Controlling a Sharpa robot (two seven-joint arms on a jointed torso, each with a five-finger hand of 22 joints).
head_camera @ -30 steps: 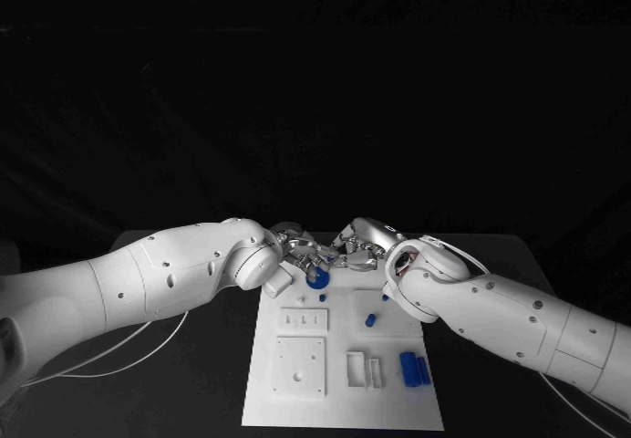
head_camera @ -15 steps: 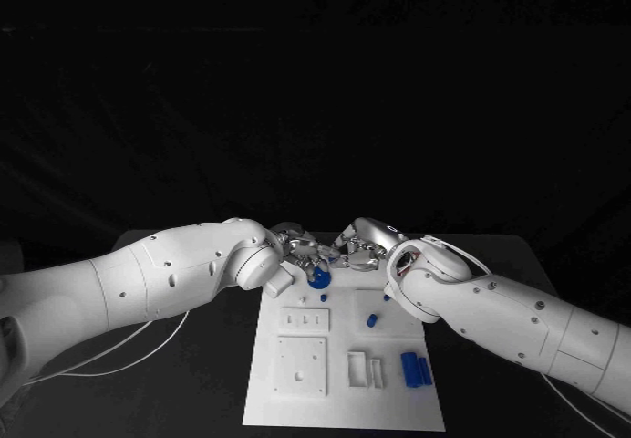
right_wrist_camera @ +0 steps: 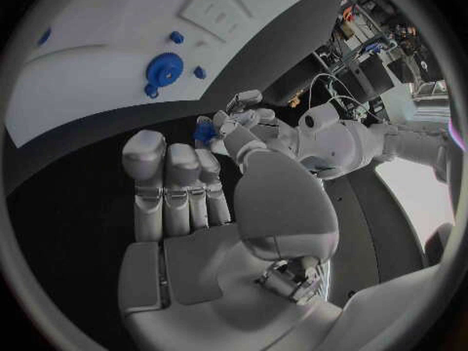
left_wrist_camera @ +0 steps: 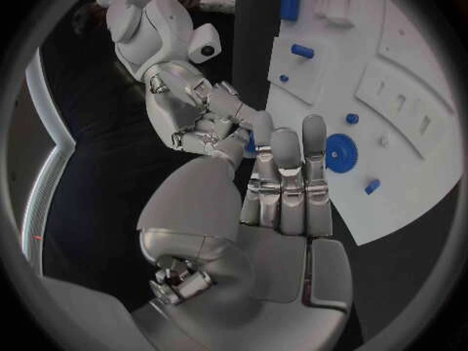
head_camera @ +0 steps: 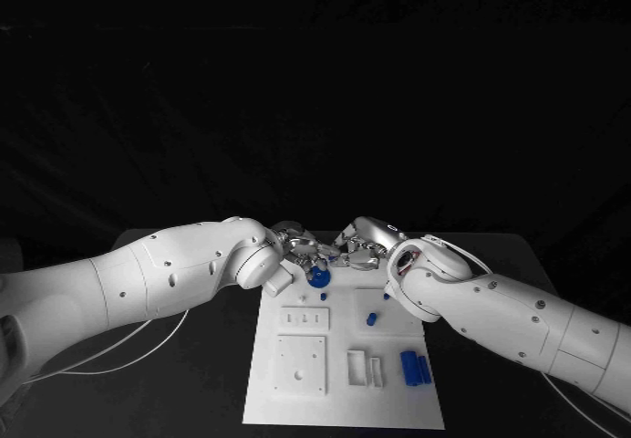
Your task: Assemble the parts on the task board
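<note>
Silver left hand (head_camera: 300,251) and right hand (head_camera: 357,248) meet at our white task board's (head_camera: 345,401) twelve o'clock end, fingers together pinching a small blue part (right_wrist_camera: 203,131).

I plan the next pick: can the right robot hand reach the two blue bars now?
Probably yes: the blue bars lie uncovered beside the right forearm, but the right robot hand must first draw back.
</note>
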